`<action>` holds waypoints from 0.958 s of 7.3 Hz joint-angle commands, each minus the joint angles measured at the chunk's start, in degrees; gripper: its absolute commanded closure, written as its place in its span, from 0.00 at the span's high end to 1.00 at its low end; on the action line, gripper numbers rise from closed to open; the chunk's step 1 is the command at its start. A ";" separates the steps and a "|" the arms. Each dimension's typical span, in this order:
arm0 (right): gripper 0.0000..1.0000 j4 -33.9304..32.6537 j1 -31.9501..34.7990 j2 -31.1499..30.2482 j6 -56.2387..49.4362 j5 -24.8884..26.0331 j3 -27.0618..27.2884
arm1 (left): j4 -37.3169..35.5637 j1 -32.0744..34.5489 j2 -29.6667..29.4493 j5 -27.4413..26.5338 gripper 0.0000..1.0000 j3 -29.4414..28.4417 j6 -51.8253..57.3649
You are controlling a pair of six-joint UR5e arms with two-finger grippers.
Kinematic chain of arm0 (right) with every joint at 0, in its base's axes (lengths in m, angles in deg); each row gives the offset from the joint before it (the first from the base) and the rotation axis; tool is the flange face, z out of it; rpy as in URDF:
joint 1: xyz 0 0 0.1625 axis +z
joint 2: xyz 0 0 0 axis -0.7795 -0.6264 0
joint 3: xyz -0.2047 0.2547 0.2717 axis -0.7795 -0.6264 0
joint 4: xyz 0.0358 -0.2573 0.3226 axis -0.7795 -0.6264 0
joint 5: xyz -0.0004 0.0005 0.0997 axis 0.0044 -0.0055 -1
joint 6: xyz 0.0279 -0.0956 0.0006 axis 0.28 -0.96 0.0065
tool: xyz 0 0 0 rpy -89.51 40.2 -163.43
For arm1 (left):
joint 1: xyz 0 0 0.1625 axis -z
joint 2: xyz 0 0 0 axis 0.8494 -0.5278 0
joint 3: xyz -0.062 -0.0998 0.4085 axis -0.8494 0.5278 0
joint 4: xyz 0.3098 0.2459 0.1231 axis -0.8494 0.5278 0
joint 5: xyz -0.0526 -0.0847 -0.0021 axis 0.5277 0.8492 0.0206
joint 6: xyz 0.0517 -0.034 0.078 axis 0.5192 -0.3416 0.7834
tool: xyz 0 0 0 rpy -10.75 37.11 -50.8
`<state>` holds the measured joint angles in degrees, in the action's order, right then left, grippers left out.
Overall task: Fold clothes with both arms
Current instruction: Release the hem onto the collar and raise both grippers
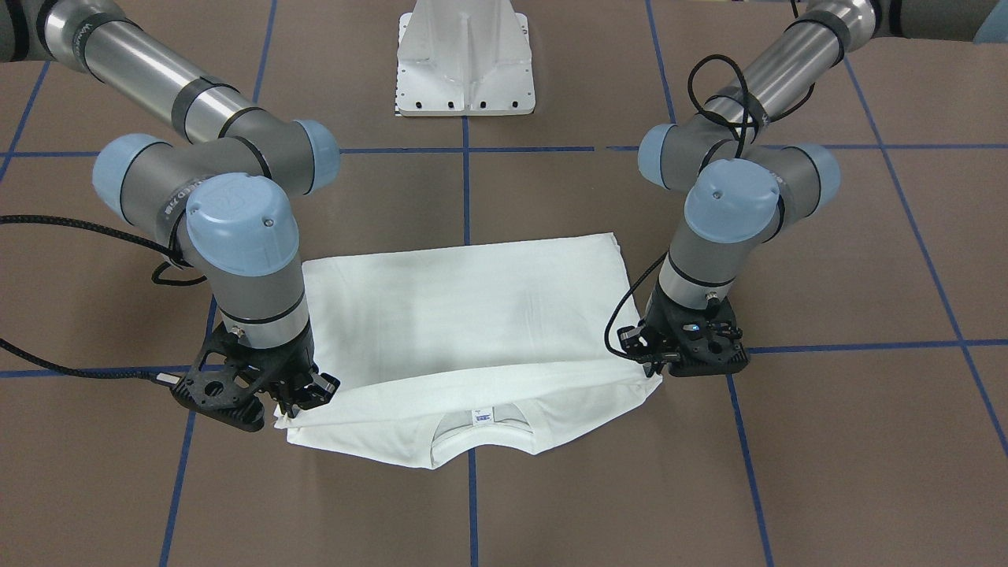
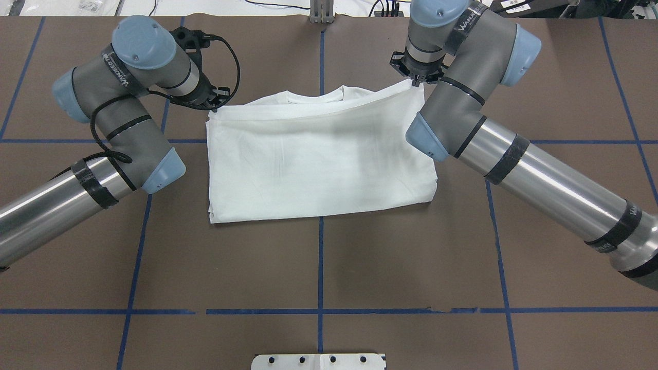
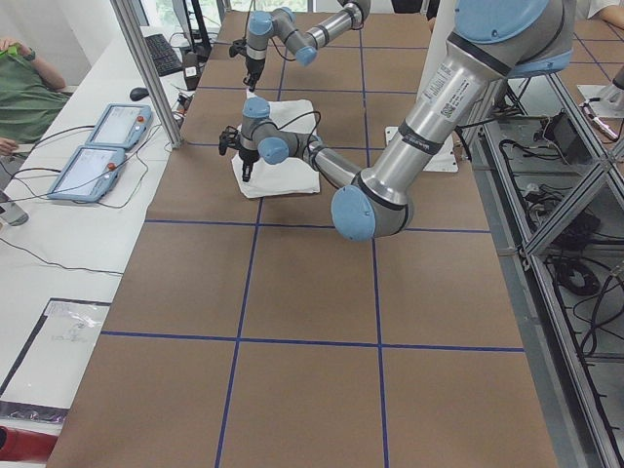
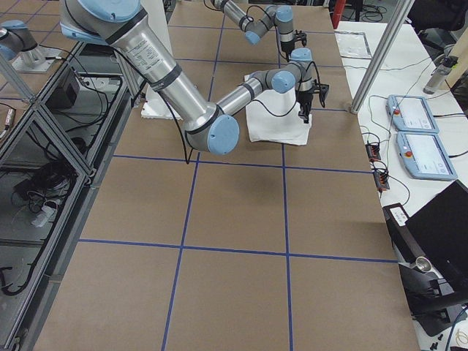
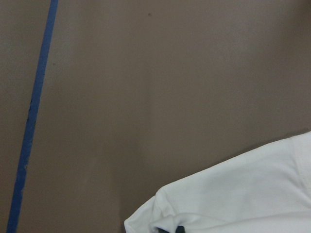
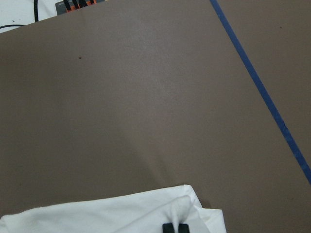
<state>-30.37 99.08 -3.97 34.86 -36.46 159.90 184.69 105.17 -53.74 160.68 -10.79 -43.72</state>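
The white T-shirt (image 1: 472,315) is laid on the tabletop (image 1: 551,488) straight out from the white pedestal (image 1: 465,71), apart from it. It is doubled over. The smooth folded edge is turned toward the pedestal, and the ribbed neck (image 1: 480,441) with its small label (image 1: 482,414) is on the side away from it. The upper layer stops just short of the neck, which is left uncovered.

Both far corners of the shirt, those away from the pedestal, are being held. The left fingers (image 5: 180,229) are seen buried in a bunched corner of cloth, and the right fingers (image 6: 168,228) are pressed together with a pinch of fabric between them. Each pair is therefore judged to be clamped on the shirt. In the front-facing view the held edge is seen raised slightly off the layer beneath.

The step in hand is taken to be setting this edge down.

- **Skewed edge:** if one pair were released before the other, or at a different reach from the pedestal, the edge would land crooked.
- **Dragged corner:** cloth caught on a fingertip could be pulled along as the arm withdraws, and the corner reopened.
- **Layers held:** how many layers are pinched cannot be told. If the lower layer is caught too, the whole stack would be shifted.
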 commanded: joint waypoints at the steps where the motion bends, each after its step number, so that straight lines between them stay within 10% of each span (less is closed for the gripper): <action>1: 0.99 0.24 -0.49 0.11 -3.76 0.48 -0.46 | 1.57 0.17 0.61 0.43 0.99 0.20 3.10; 7: 1.00 0.33 0.38 -0.59 -11.36 -2.59 1.03 | 5.24 -7.26 19.05 5.18 1.00 25.42 -8.43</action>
<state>-30.09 99.43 -4.45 23.68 -38.83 160.42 187.60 101.51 -38.02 166.15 11.14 -46.42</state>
